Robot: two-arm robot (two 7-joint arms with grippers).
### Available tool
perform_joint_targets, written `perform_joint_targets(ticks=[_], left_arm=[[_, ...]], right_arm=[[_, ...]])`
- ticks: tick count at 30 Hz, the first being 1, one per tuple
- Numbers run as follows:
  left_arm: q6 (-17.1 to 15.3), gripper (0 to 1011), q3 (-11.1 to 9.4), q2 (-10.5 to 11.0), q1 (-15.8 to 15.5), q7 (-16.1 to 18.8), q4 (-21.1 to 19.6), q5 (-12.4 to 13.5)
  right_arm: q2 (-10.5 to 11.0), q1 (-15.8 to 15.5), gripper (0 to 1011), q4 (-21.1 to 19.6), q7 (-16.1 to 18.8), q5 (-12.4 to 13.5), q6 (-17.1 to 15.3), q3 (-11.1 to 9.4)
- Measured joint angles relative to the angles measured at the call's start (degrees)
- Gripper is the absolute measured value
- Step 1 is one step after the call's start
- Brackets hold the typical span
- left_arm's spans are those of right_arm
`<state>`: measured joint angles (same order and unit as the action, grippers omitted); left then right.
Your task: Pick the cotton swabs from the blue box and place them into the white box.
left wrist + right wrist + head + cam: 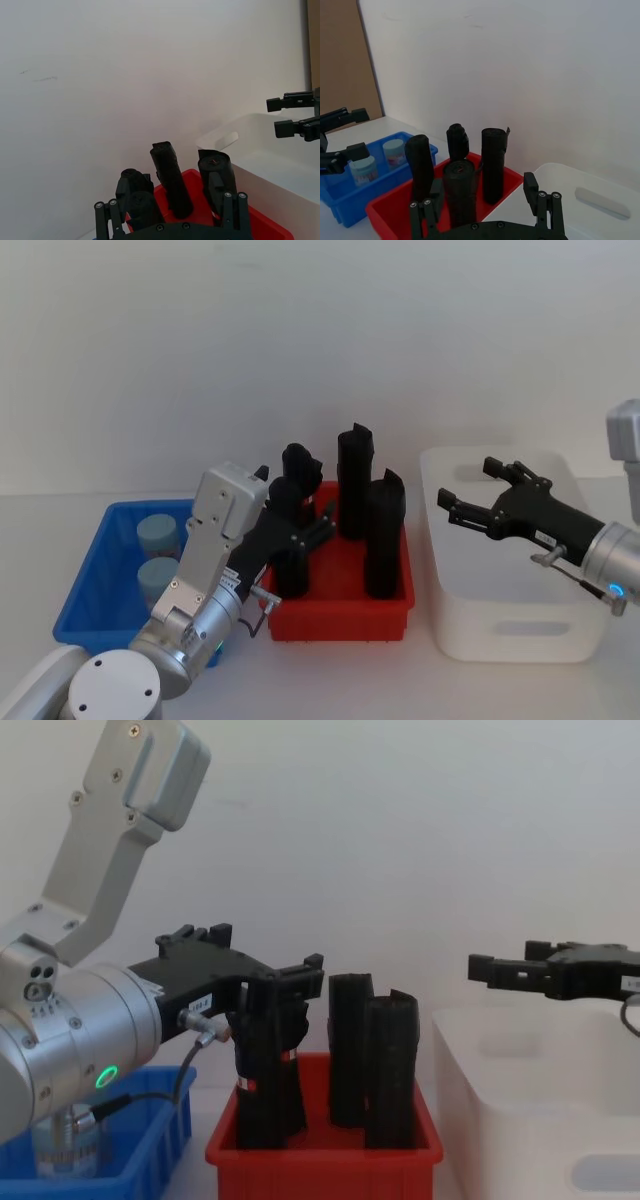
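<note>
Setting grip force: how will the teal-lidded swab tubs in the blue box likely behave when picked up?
The cotton swab tubs look like rigid plastic, so probably stiff. Clear bodies show pale contents: likely light. Their smooth round walls may slip, and one tipped over in the blue box would probably roll. The open left hand is over the red bin.
</note>
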<state>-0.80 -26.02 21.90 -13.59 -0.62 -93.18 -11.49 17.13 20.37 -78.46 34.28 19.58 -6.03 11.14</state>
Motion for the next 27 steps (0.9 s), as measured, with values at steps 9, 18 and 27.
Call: perform_joint_targets(ticks=[9, 18, 27], left_arm=[[0.00, 1004, 0.00, 0.00, 0.00, 0.00, 0.00, 0.00], [0.00, 1004, 0.00, 0.00, 0.00, 0.00, 0.00, 0.00], [0.00, 1004, 0.00, 0.00, 0.00, 0.00, 0.00, 0.00]], right_arm=[[-1.29, 8.46, 1002, 9.02, 10.06, -2.75, -3.42, 0.67], [-4.08, 19.63, 1002, 22.89, 19.27, -7.32, -4.86, 2.72], [-6.99, 28.93, 1002, 35.54, 24.58, -11.72, -3.87, 5.34]])
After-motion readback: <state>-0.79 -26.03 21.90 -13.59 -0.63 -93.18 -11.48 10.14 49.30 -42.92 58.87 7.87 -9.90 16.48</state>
